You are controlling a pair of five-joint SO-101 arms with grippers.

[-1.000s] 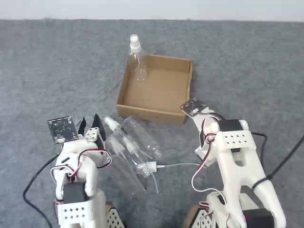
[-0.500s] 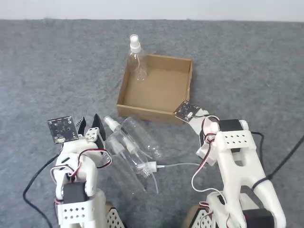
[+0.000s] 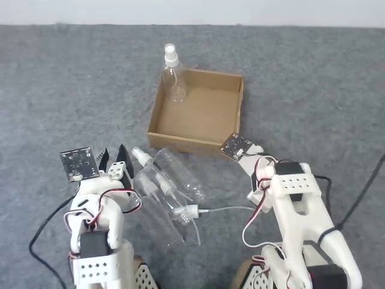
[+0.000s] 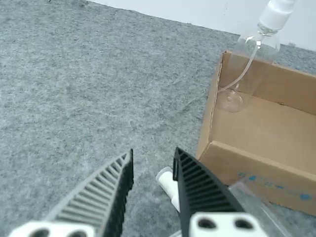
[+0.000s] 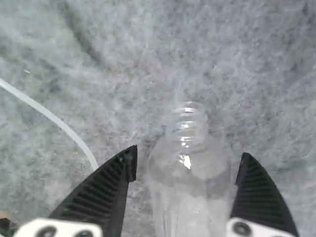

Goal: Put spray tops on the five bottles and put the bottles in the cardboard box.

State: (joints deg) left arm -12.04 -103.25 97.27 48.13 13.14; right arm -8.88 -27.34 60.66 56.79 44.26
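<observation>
Uncapped bottle [image 5: 190, 173], between parted right fingers [image 5: 106, 190]

In cardboard box [image 3: 207, 120], far left corner: upright bottle with spray top [image 3: 173, 75]. Before box's near wall, leftward: heap of lying bottles [image 3: 171, 180]; farther out, loose spray top [image 3: 187, 211]. Before box's near right corner: right gripper [image 5: 187, 154] astride uncapped bottle [image 5: 188, 192].
</observation>
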